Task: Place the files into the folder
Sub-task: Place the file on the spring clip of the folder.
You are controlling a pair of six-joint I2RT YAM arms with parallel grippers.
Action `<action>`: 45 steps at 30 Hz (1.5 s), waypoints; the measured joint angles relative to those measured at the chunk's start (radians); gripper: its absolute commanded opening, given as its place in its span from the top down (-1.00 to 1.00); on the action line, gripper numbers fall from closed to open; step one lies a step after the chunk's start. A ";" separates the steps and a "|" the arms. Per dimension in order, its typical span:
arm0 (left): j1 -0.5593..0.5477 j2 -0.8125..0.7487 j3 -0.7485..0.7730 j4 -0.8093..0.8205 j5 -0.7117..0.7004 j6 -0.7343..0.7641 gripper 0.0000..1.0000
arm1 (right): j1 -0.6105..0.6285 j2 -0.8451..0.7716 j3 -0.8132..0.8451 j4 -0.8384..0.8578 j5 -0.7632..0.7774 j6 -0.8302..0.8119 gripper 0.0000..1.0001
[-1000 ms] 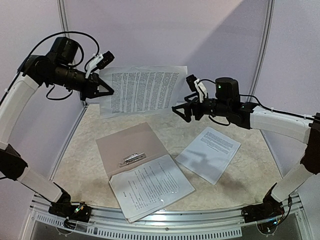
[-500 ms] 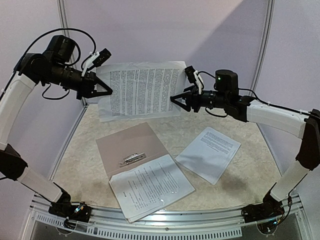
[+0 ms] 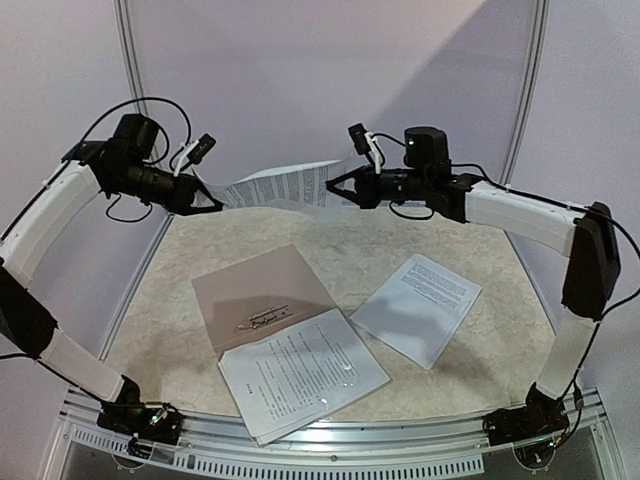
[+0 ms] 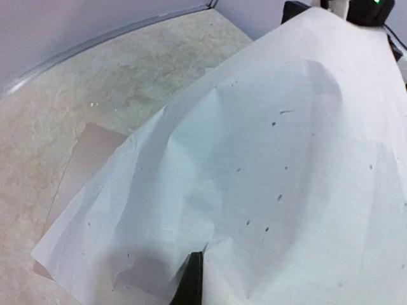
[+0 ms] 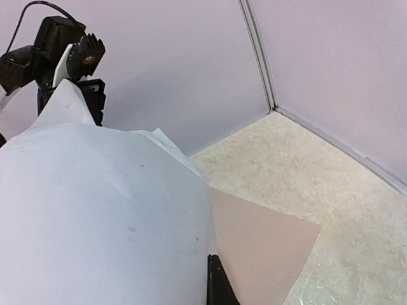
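Tipped nearly flat since a second ago, the held file (image 3: 275,187) hangs above the far table (image 3: 470,240), its left edge clamped by the left gripper (image 3: 215,205), its right by the newly closed right gripper (image 3: 330,190), with the open folder (image 3: 255,290) lying below, near centre.

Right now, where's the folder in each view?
Top external: folder lies open, centre-left, below the held sheet.
Left wrist: tan patch at the left, mostly hidden behind the held sheet.
Right wrist: tan corner at lower centre-right, showing past the held sheet's edge.
Shared landmark: the held sheet, which fills much of both wrist views.
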 measured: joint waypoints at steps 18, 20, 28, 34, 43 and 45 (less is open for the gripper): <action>0.190 0.329 -0.192 0.167 0.067 -0.071 1.00 | 0.000 0.482 0.327 -0.356 -0.087 0.211 1.00; 0.197 0.365 -0.210 0.188 0.062 -0.072 1.00 | 0.000 0.504 0.356 -0.356 -0.087 0.226 1.00; 0.226 0.477 -0.288 0.262 0.031 -0.072 1.00 | 0.007 0.652 0.480 -0.369 -0.081 0.266 1.00; 0.226 0.485 -0.301 0.290 -0.016 -0.042 1.00 | 0.015 0.687 0.482 -0.371 -0.079 0.296 1.00; 0.226 0.524 -0.303 0.281 -0.026 0.000 1.00 | 0.023 0.688 0.483 -0.388 -0.079 0.299 1.00; 0.226 0.528 -0.303 0.276 -0.025 0.003 1.00 | 0.023 0.688 0.483 -0.394 -0.079 0.299 1.00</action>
